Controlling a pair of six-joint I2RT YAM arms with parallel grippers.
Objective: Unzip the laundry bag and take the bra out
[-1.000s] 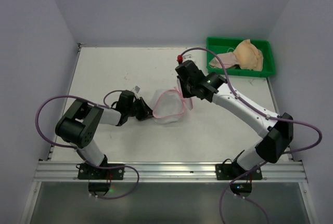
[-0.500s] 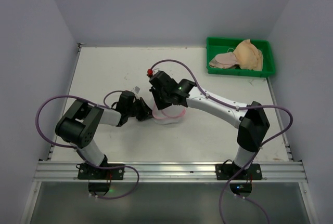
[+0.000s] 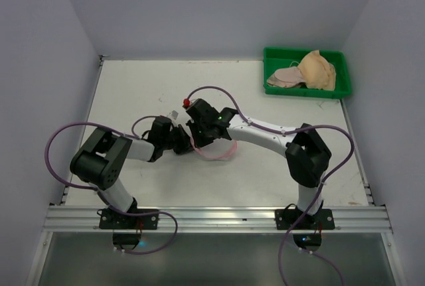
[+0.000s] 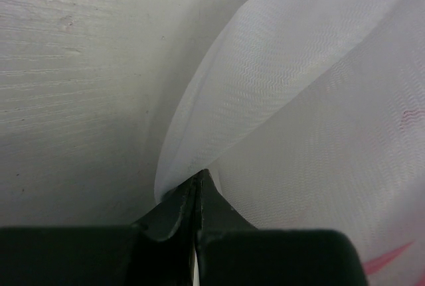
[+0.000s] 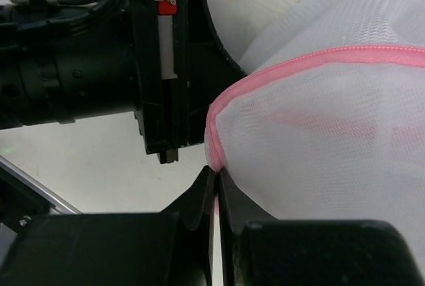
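Observation:
The laundry bag [image 3: 223, 149] lies flattened at the table's middle, white mesh with pink zipper trim. My left gripper [image 3: 188, 144] is shut on the bag's left edge; in the left wrist view white mesh [image 4: 299, 100] comes out of the left gripper's [image 4: 197, 174] closed tips. My right gripper [image 3: 198, 140] is right beside it, shut on the pink trim [image 5: 319, 57], which runs into the right gripper's [image 5: 216, 168] tips. The bra [image 3: 316, 68], beige and padded, lies in the green tray [image 3: 307, 91] at the far right.
The green tray stands against the back right corner, with a pale pink piece [image 3: 285, 77] beside the bra. The left gripper's black body [image 5: 99, 67] fills the right wrist view's upper left, very close. Purple cables loop over both arms.
My right arm swung left and down from the bag's right rim to its left edge, carrying the pink trim along. The bag collapsed flatter. The left arm stayed put.

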